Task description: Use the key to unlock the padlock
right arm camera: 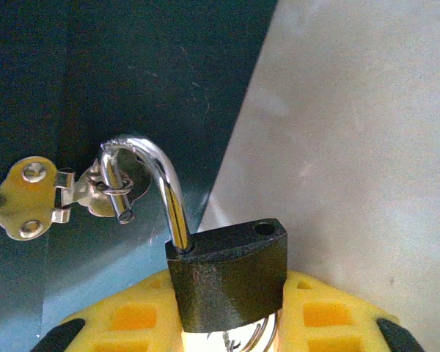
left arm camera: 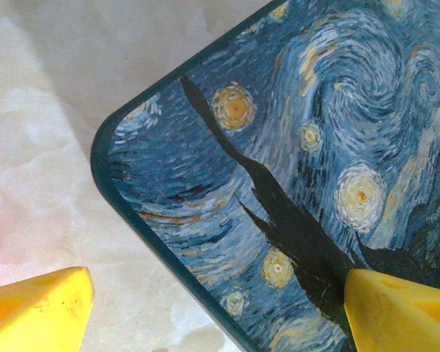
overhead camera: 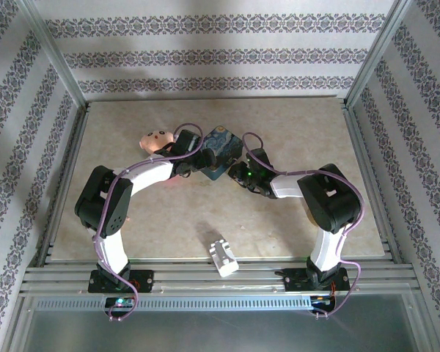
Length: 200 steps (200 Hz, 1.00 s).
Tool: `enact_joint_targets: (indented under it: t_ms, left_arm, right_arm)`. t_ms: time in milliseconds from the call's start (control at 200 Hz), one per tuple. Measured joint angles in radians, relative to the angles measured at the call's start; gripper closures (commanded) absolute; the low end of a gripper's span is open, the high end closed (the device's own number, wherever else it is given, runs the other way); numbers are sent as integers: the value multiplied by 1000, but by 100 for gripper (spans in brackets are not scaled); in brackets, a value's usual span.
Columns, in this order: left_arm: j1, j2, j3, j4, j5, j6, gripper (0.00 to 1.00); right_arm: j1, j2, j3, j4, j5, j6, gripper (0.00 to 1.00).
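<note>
One dark open-shackled padlock [right arm camera: 227, 282] sits pinched in right claw [right arm camera: 227, 326]; left claw [left arm camera: 216, 312] spread.

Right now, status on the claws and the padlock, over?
Left claw open, straddling a corner of the tin. Right claw at the padlock, grip unclear. Shackle open, hooked through the latch.
</note>
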Motion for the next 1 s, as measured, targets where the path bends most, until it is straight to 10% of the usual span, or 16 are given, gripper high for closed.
enact_joint_targets:
  t_ms: [999]
  left_arm:
    - [0, -2, -13, 23, 4, -8, 15]
  right_arm:
    - [-26, 32, -19, 120, -26, 84, 100]
